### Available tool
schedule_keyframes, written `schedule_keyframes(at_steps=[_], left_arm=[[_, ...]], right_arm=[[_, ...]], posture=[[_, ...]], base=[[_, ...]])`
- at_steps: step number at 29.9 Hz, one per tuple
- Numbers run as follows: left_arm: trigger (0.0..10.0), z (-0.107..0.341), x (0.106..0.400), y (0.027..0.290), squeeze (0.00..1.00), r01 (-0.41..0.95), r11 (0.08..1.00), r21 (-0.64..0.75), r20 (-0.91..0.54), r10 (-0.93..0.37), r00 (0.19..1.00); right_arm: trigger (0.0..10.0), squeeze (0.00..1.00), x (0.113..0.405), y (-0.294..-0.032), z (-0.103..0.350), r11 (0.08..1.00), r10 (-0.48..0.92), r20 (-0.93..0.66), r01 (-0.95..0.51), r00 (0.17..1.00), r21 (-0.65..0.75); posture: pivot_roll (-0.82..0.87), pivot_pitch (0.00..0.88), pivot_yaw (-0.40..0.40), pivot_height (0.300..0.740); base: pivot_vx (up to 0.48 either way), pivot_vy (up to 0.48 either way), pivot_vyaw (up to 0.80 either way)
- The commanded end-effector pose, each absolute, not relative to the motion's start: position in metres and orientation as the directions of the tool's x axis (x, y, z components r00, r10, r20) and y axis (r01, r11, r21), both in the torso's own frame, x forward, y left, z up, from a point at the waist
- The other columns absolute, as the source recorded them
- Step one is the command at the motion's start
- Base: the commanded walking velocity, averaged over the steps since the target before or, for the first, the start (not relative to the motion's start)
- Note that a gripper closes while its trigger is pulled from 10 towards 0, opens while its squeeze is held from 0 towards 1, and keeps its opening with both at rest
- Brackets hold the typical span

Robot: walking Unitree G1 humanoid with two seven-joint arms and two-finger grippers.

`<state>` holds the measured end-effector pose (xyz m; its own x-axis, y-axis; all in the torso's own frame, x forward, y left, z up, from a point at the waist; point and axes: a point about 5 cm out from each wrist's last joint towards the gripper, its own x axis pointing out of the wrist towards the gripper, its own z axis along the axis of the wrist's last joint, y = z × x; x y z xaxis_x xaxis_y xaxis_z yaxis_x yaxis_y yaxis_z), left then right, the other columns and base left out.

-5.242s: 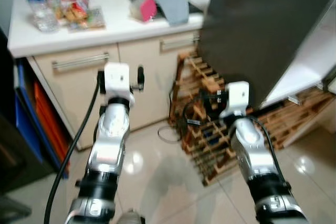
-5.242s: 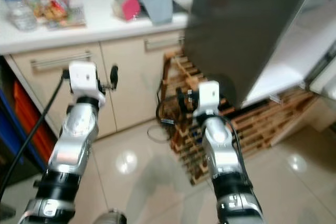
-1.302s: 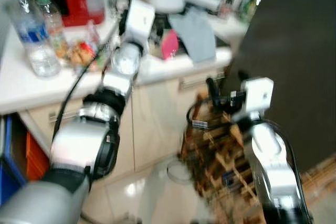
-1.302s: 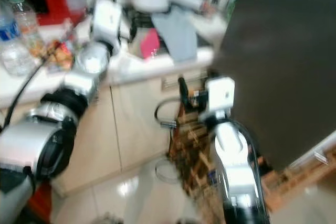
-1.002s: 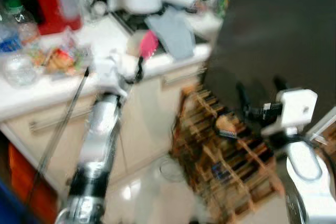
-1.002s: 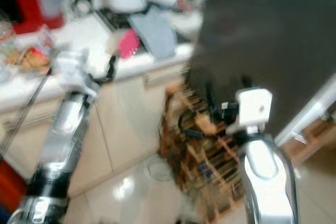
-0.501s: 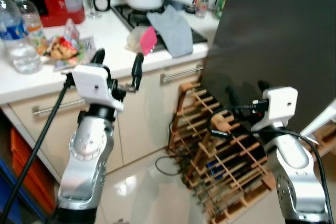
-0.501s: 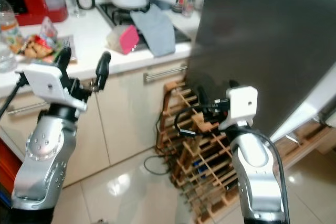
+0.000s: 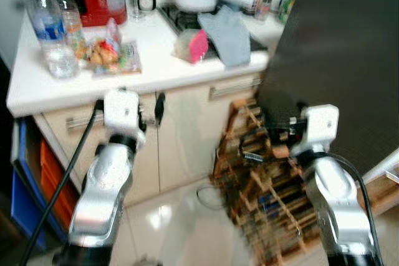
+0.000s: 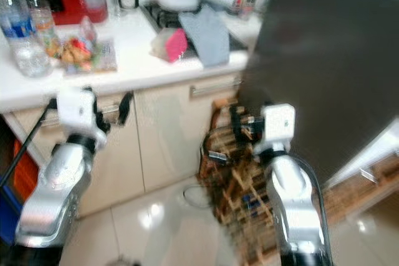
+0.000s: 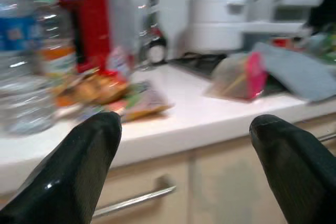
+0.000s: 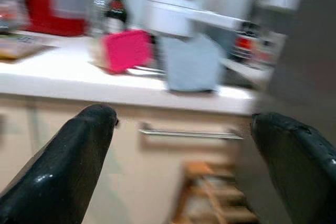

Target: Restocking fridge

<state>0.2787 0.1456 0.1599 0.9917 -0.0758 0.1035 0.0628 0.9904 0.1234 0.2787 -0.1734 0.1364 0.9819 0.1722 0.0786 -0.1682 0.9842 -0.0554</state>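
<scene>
We face the tabletop [image 9: 156,66], both grippers empty, nothing picked yet.
Left gripper [image 11: 184,145] and right gripper [image 12: 184,145] both spread wide; water bottles [image 9: 53,29] and the snack packet [image 9: 112,54] sit well ahead, so we should step closer, square up, then reach.

A home kitchen: a white counter [image 9: 156,66] over cream cabinets [image 9: 187,135] carries water bottles [image 9: 53,29], snack packets [image 9: 112,54] and a stove [image 9: 187,20]; right stands a dark fridge door [image 9: 349,60], a wooden wine rack [image 9: 268,185] near the tiled floor.
</scene>
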Motion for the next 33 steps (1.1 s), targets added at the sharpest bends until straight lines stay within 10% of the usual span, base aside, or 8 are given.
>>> schedule_keyframes(at_steps=[1,33], left_arm=[[10.0,0.168,0.284,0.147,0.0,0.053,0.986,0.16,0.128,-0.074,0.989],[10.0,0.225,0.293,0.114,0.0,0.211,0.938,0.275,0.378,-0.308,0.873]], right_arm=[[10.0,0.0,0.282,-0.172,0.139,0.985,0.168,0.095,-0.163,0.981,-0.052],[10.0,0.0,0.282,-0.169,0.162,0.991,0.115,0.25,-0.093,0.961,-0.098]], posture=[[0.0,0.0,-0.063,0.74],[-0.01,0.0,-0.046,0.74]], base=[[0.48,0.0,0.74],[0.48,0.0,-0.11]])
